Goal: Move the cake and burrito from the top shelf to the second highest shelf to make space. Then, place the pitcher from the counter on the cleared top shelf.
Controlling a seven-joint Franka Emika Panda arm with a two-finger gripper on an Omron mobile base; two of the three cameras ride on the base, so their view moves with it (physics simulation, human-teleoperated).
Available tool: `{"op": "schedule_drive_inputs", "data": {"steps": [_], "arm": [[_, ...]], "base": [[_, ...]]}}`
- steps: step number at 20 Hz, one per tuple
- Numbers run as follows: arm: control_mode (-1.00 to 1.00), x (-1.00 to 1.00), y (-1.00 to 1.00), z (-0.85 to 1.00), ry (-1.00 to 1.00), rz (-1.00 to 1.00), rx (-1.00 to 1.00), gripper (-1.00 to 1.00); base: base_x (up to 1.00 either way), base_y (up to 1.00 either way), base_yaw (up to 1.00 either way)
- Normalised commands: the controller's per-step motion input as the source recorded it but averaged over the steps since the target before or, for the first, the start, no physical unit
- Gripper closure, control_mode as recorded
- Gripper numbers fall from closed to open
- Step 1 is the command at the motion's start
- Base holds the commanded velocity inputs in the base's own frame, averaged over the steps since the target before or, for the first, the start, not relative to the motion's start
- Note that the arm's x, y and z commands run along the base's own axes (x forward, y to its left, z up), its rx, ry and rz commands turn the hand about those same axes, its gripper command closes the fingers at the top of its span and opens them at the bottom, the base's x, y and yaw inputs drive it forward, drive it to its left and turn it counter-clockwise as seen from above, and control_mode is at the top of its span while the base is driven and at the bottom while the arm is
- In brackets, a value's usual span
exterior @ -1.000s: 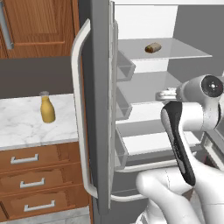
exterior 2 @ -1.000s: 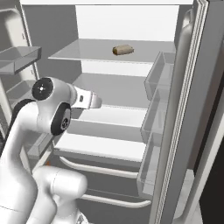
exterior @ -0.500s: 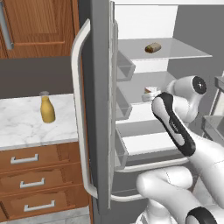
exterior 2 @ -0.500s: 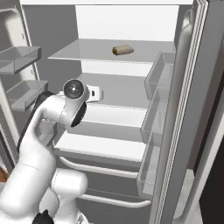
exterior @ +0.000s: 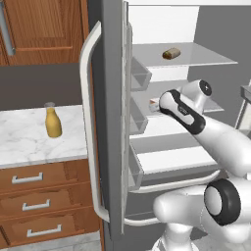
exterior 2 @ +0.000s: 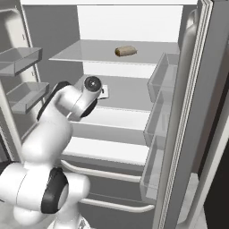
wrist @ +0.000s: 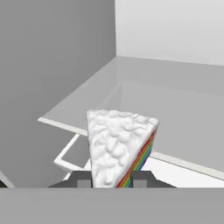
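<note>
A rainbow-layered cake (wrist: 118, 146) with white frosting sits between my gripper's (wrist: 111, 179) dark fingertips, and the gripper is shut on it. From the base views the cake (exterior 2: 103, 92) hangs over the left part of the second highest shelf (exterior 2: 129, 91); I cannot tell whether it touches the panel. On the top shelf (exterior 2: 80, 53) lies the brown burrito (exterior 2: 125, 51), toward the middle. Left of the fridge, the pitcher (exterior: 53, 121) with yellow-orange liquid stands upright on the marbled counter (exterior: 24, 142).
Both fridge doors stand open. The left door (exterior: 115, 122), with its long white handle and bins, lies between counter and shelves. Clear door bins (exterior 2: 163, 80) line the right door. Lower shelves (exterior 2: 107, 150) and a drawer front lie below my arm. Wooden drawers (exterior: 34, 206) sit under the counter.
My arm has reached forward and the hand has pushed farther in over the second highest shelf, carrying the cake. Burrito and pitcher have stayed put.
</note>
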Motion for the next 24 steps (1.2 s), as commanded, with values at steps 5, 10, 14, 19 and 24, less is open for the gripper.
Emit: {"op": "schedule_drive_inputs", "data": {"steps": [5, 10, 14, 19, 24], "arm": [[-1.0, 0.6, 0.0, -0.35, 0.0, 0.0, 0.0, 1.0], [-1.0, 0.73, 0.0, -0.22, 0.0, 0.0, 0.0, 1.0], [-1.0, 0.8, 0.0, -0.06, 0.0, 0.0, 0.0, 1.0], [-1.0, 0.84, 0.0, 0.0, 0.0, -0.02, 0.0, 1.0], [-1.0, 0.48, 0.0, -0.07, 0.0, -0.02, 0.0, -1.0]], "base": [[0.0, 0.0, 0.0], [0.0, 0.0, 0.0], [0.0, 0.0, 0.0], [0.0, 0.0, 0.0], [0.0, 0.0, 0.0]]}}
